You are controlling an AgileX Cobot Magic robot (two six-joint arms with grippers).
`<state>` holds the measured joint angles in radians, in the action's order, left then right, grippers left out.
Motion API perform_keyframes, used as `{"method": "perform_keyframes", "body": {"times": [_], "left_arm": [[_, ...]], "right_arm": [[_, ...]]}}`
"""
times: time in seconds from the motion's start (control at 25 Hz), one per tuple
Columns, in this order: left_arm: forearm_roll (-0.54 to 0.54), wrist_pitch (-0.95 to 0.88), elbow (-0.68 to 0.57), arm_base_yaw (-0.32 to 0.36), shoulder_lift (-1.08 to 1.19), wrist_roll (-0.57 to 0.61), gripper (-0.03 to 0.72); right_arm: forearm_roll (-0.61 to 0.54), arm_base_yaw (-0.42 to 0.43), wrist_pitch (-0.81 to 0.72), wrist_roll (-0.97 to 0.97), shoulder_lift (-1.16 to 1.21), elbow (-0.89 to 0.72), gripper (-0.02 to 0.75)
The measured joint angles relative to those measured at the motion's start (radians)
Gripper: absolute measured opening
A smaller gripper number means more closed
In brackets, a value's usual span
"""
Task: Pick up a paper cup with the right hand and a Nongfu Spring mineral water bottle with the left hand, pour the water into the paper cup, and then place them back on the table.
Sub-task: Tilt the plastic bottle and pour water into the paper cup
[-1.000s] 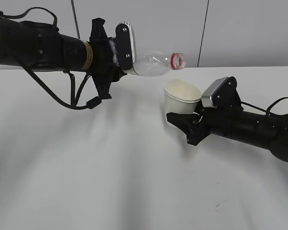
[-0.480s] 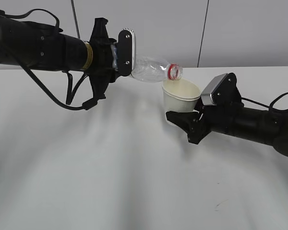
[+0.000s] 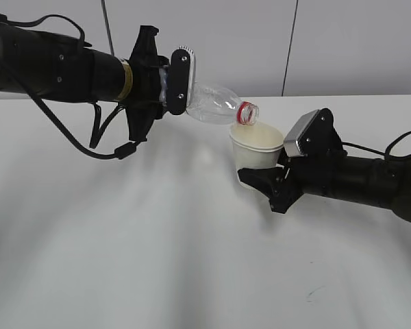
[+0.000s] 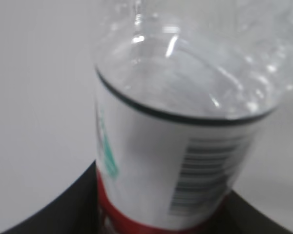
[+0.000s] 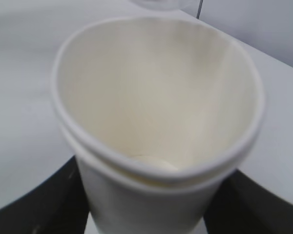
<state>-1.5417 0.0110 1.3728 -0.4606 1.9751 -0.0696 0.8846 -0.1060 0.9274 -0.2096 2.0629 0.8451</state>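
Two pincers aloft, bottle (image 3: pixel 216 104) mouth over cup (image 3: pixel 257 147) rim (tilted down)

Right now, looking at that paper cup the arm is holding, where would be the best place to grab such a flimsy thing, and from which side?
Probably low on the side wall of the paper cup, as the right hand does now, coming in level from the side away from the bottle. The rim looks squeezed out of round in the right wrist view, so the wall is soft; a low grip also leaves the mouth free for pouring.

a pale grey wall (image 3: pixel 342 41) with dark vertical seams (image 3: pixel 290 48) stands behind.
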Motion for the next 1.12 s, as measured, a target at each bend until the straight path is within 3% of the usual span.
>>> {"method": "perform_keyframes", "body": {"times": [1.12], "left_arm": [[-0.123,-0.011,0.000,0.000,0.000,0.001,0.325]], "right_arm": [[0.116,0.000,-0.082,-0.062,-0.020,0.000,0.452]]}}
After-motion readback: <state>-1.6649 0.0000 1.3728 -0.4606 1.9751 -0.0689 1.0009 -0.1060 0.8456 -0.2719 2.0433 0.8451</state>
